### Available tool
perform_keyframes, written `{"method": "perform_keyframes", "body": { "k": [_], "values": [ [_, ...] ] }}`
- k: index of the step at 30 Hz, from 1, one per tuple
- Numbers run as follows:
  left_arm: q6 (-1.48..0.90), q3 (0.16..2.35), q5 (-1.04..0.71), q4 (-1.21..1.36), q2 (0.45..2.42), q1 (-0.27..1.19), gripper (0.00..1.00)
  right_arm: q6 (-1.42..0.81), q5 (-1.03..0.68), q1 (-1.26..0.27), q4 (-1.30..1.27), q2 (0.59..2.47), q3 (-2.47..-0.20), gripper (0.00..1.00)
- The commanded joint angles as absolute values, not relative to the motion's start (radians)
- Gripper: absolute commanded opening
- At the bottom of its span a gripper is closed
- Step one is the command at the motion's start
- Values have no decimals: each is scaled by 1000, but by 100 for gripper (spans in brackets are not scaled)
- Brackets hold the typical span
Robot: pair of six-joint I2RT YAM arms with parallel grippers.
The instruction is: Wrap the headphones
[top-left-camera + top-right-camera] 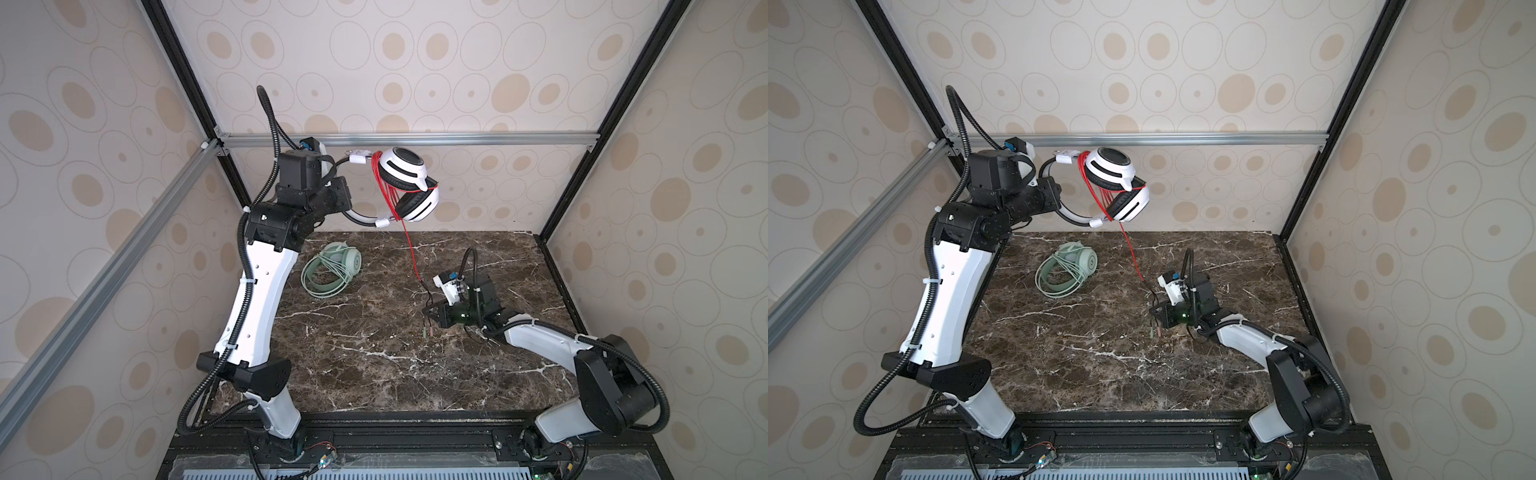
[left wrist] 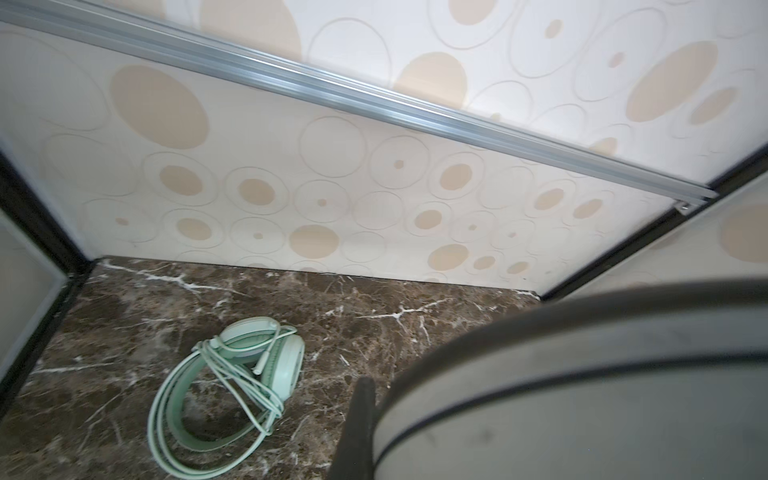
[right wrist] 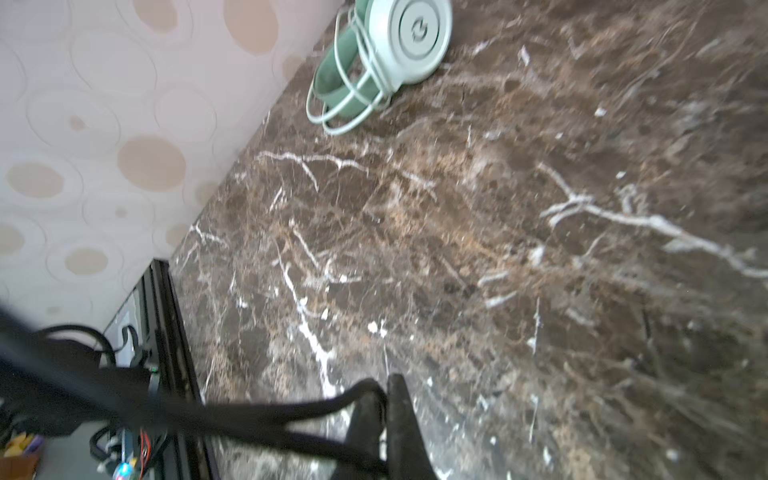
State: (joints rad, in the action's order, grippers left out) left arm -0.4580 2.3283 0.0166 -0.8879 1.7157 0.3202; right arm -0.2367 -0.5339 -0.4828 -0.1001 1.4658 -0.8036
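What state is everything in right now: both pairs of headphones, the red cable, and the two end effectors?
white-and-black headphones, held in the air, off the table.
red cable, partly wound around those headphones, tail hanging down.
mint green headphones, lying on the table, cable wrapped around them.
left end effector, shut on the white-and-black headphones' headband.
right end effector, shut on the red cable's dark end.

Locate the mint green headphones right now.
In both top views the mint green headphones lie on the marble table, left of centre near the back wall, beside the left arm.
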Motion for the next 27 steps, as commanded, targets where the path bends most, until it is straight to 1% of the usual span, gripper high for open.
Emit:
{"method": "perform_keyframes", "body": {
  "k": [1, 5, 9, 14, 17, 21, 27],
  "values": [
    [-490, 2354, 184, -860, 1717, 318, 0, -127, -432, -551, 152, 1375, -801, 0],
    [-482, 2344, 346, -899, 1729, 318, 0, -96, -279, -632, 282, 1245, -816, 0],
    [-495, 2316, 417, -929, 1740, 318, 0, -56, -89, -720, 412, 1156, -870, 0],
    [-515, 2259, 400, -957, 1766, 318, 0, 14, 214, -824, 584, 1122, -1001, 0],
    [-510, 2189, 369, -951, 1766, 327, 0, 93, 345, -857, 635, 1111, -1091, 0],
    [-478, 2054, 349, -903, 1736, 370, 0, 208, 437, -877, 678, 1132, -1234, 0],
    [-435, 1900, 398, -883, 1699, 452, 0, 342, 482, -882, 646, 1179, -1411, 0]
  ]
}}
